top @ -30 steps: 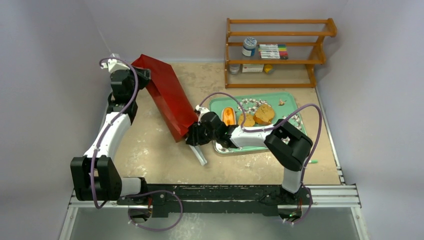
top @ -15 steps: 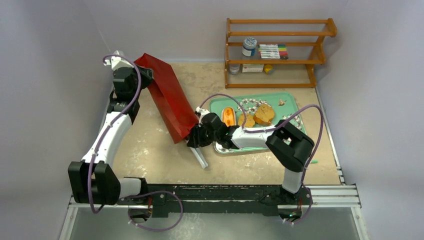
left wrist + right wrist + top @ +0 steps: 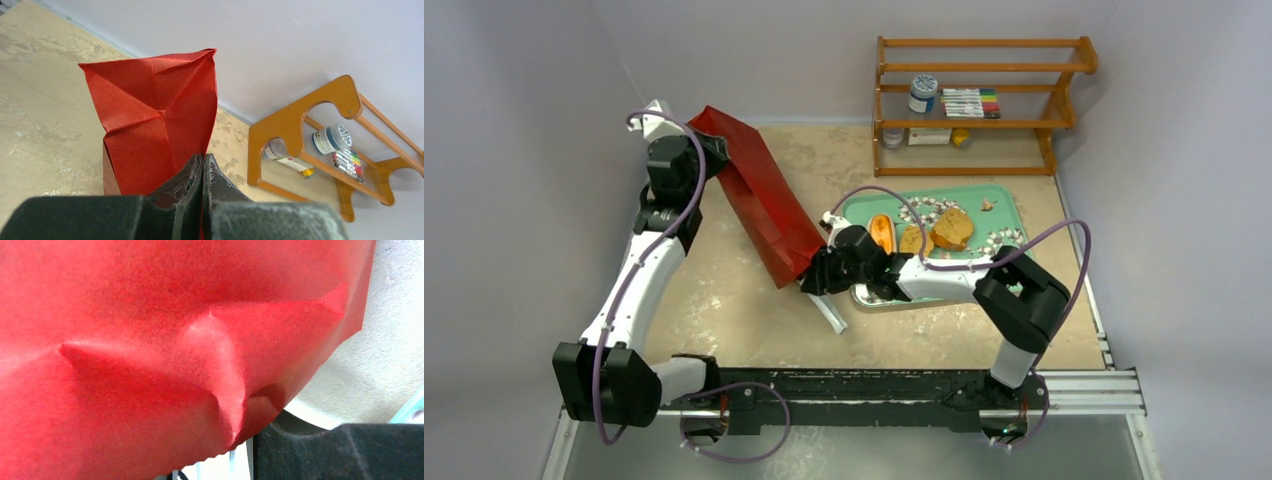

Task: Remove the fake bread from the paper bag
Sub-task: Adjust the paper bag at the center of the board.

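The red paper bag [image 3: 764, 195] lies slanted, its closed end lifted at the back left and its mouth low by the tray. My left gripper [image 3: 714, 152] is shut on a fold of that closed end [image 3: 150, 110], fingers [image 3: 220, 185] pressed together. At the bag's mouth my right gripper [image 3: 816, 280] is shut on the metal tongs [image 3: 829, 312]; the bag's red wall [image 3: 150, 340] fills its wrist view, with one dark finger [image 3: 310, 445] showing. Fake bread lies on the green tray [image 3: 999, 200]: an orange roll [image 3: 881, 232] and two brown slices [image 3: 951, 228]. The bag's inside is hidden.
A wooden shelf [image 3: 979, 100] with a jar, markers and small boxes stands at the back right, also in the left wrist view [image 3: 300, 125]. Grey walls close in on both sides. A green pen [image 3: 1050, 323] lies near the right rail.
The left gripper has carried the bag's closed end slightly left. The right arm's elbow swung right, and its gripper with the tongs shifted a little right at the bag's mouth.
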Robot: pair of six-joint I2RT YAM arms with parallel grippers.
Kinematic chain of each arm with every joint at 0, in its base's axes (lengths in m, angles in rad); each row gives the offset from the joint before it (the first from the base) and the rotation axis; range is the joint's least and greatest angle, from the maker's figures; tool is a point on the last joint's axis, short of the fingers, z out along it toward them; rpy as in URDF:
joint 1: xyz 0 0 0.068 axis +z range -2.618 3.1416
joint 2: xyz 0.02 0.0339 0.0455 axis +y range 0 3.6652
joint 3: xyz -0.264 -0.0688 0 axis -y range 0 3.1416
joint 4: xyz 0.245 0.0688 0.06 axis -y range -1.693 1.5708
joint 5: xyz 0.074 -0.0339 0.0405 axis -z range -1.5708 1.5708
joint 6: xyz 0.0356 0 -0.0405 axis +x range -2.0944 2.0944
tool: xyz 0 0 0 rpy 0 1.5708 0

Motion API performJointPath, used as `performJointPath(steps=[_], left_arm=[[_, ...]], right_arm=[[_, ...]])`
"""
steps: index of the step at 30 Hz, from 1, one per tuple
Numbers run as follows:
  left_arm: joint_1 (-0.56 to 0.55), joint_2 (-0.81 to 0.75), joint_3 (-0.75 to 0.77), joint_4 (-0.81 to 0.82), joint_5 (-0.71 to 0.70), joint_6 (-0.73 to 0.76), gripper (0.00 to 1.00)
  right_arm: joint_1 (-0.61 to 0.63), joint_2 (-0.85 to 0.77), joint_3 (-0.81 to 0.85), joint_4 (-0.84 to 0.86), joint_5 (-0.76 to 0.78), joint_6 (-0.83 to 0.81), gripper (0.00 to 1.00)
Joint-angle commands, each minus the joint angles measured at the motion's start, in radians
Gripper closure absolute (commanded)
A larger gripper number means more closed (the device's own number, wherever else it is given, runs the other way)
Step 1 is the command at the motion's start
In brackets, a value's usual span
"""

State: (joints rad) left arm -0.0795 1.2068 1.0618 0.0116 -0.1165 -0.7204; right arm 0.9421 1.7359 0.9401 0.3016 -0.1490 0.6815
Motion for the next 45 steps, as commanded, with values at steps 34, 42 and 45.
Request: performJointPath(steps=[34, 42, 45], left_arm=[[-0.172, 0.031, 0.171, 0.01, -0.127, 0.09, 1.0], [-0.234, 0.013, 0.207, -0.032, -0.144, 0.087, 1.0], [-0.233, 0.007, 0.181, -0.056, -0.173, 0.109, 1.0]], right_arm=[[-0.008, -0.023, 0.002, 0.046, -0.016, 0.039, 0.55], [-0.02, -0.021, -0.001, 0.051, -0.015, 0.039, 0.55], [-0.022, -0.005, 0.018, 0.044, -0.031, 0.032, 0.55]])
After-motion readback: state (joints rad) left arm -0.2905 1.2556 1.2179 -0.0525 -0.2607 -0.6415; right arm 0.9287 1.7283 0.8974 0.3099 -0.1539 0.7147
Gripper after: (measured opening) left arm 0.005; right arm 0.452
